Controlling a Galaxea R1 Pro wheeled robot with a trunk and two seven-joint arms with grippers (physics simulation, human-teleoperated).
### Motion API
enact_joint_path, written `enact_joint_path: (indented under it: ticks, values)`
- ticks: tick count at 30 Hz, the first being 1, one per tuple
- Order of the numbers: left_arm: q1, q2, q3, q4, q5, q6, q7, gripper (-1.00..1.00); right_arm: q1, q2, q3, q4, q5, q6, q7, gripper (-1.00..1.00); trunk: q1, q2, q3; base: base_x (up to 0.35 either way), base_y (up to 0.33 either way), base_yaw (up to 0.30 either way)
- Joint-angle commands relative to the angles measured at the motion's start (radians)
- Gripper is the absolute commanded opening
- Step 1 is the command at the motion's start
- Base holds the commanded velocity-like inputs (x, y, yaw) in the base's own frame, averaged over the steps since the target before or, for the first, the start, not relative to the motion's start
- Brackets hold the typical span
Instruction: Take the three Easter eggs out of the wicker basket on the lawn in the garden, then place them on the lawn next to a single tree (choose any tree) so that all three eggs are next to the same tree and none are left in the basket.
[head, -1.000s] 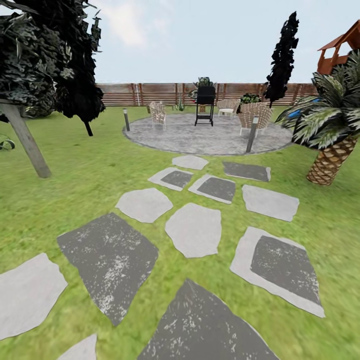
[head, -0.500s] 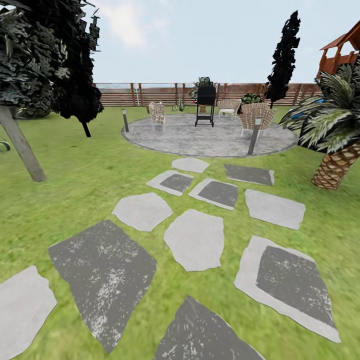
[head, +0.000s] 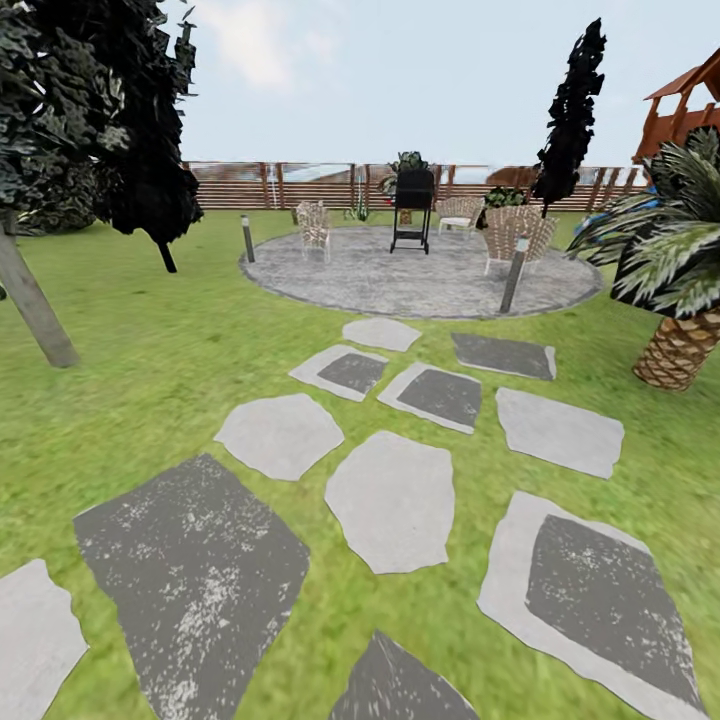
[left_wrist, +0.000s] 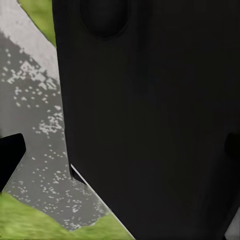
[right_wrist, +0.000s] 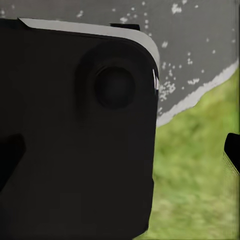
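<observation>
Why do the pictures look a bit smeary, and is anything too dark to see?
In the head view the lawn looks soft and smeary near the bottom edge, while the stone patio is clearer; the light is even, with hardly any shadows. In the left wrist view and the right wrist view a big black robot part blocks much of the picture, and the grass behind is blurry.

Even, bright daylight lies flat over the lawn (head: 180, 340) and the stepping stones (head: 392, 500), with no cast shadows or glare under a pale hazy sky (head: 400, 70). The grass smears into soft blur toward the head view's lower edges, and straight lines lean outward near its sides. In both wrist views a black, unlit body (left_wrist: 150, 120) sits featureless, and the ground beyond it is soft and grainy.
</observation>
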Motion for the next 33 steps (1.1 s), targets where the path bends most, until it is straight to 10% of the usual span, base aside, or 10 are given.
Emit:
enact_joint_path:
  ticks: [1,33]
  values:
    - [0.0,0.0,0.001,0.0,0.001,0.0,0.0,1.0,-0.001,0.0,0.001,0.001,0.002,-0.003,-0.001,1.0,0.001,0.0,-0.001,0.336,0.0,0.0]
    - [0.0,0.0,0.002,0.0,0.001,0.0,0.0,1.0,-0.001,0.001,0.001,0.001,0.002,-0.003,-0.001,1.0,0.001,0.0,-0.001,0.336,0.0,0.02]
